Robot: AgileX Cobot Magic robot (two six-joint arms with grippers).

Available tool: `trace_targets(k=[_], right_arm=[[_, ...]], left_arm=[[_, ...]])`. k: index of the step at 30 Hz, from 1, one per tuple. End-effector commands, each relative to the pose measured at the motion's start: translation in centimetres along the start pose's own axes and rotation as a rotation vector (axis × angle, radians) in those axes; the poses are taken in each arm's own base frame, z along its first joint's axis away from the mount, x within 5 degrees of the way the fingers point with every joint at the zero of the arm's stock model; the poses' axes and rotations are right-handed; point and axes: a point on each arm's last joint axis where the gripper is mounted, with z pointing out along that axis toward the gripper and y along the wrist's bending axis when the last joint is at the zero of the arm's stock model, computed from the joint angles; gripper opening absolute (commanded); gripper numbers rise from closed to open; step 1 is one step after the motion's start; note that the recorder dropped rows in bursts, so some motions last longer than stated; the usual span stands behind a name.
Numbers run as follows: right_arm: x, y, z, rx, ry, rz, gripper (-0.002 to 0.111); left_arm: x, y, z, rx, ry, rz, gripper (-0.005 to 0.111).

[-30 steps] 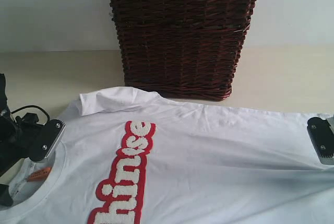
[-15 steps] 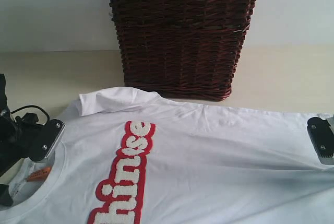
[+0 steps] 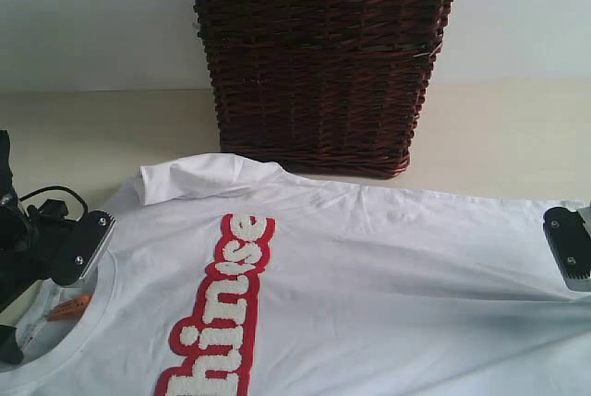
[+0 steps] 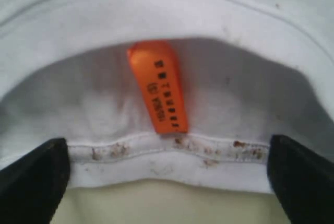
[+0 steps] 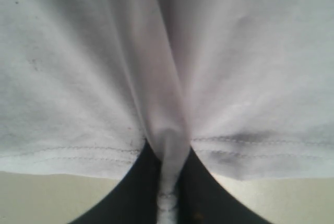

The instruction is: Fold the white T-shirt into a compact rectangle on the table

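Nothing moved since earlier | left fingers (image 4: 34, 182) wide, astride white T-shirt (image 3: 369, 267) collar (image 4: 172, 153) | right fingers (image 5: 133, 198) pinching hem (image 5: 78, 153) | shirt on surface (image 3: 517, 138)

Dark wicker basket (image 3: 319, 64) upright just behind the white T-shirt (image 3: 369, 267); open table (image 3: 517, 138) on both sides

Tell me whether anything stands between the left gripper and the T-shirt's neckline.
Nothing visible does. The open left gripper is already at the T-shirt, and the neck rim lies bare between its fingers. The only other thing there is the orange label, which lies inside the neck beyond the rim.
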Motion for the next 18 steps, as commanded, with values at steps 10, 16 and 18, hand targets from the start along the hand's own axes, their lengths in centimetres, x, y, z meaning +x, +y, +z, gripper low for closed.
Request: trace_targets(k=[10,16,18], right_arm=[[0.03,0.95,1.44,-0.099,0.023,-0.016,0.000],[-0.06,0.67,1.47,-0.069,0.012,-0.016,0.000],[-0.09,0.61,1.47,-0.062,0.010,-0.016,0.000]], left_arm=[[0.42,-0.77,1.00,0.087,0.044,0.042,0.002],[0.44,-0.83,0.99,0.095,0.047,0.044,0.002],[0.44,-0.83,0.99,0.095,0.047,0.042,0.001]])
